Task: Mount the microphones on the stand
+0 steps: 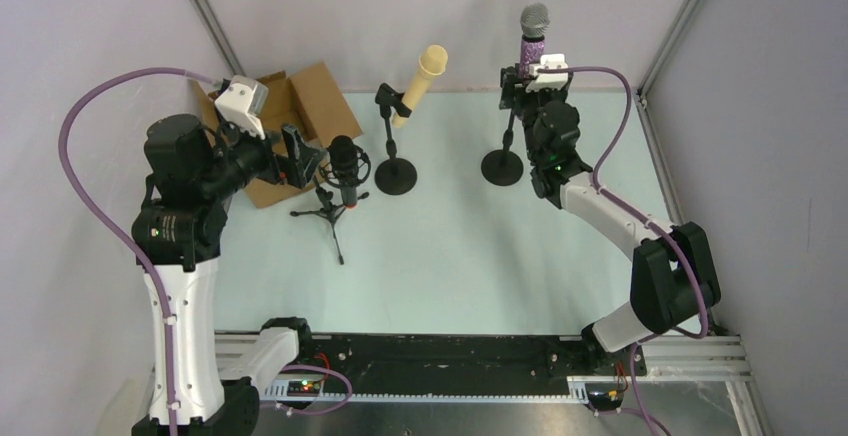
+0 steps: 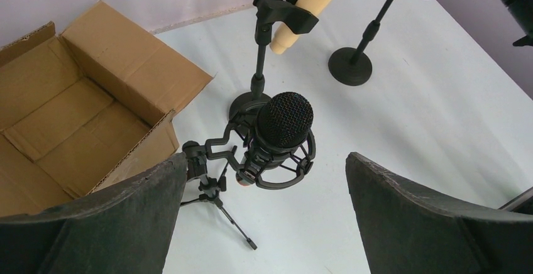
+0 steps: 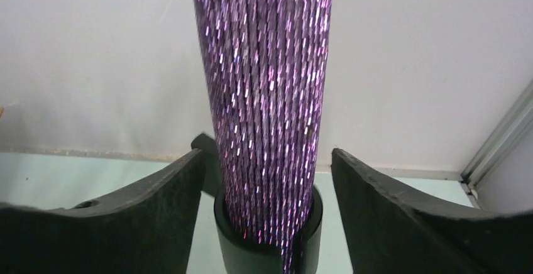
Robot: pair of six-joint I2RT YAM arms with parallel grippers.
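Note:
The purple glitter microphone with a silver mesh head stands upright in the clip of the right stand. In the right wrist view its purple body sits in the black clip, with my right gripper open around it, fingers apart from it. The cream-beige microphone rests tilted in the clip of the middle stand. The black microphone with an orange end hangs in a shock mount on a small tripod. My left gripper is open and empty, just left of it.
An open cardboard box lies at the back left, behind my left gripper; it shows empty in the left wrist view. Metal frame posts rise at both back corners. A rail runs along the near edge.

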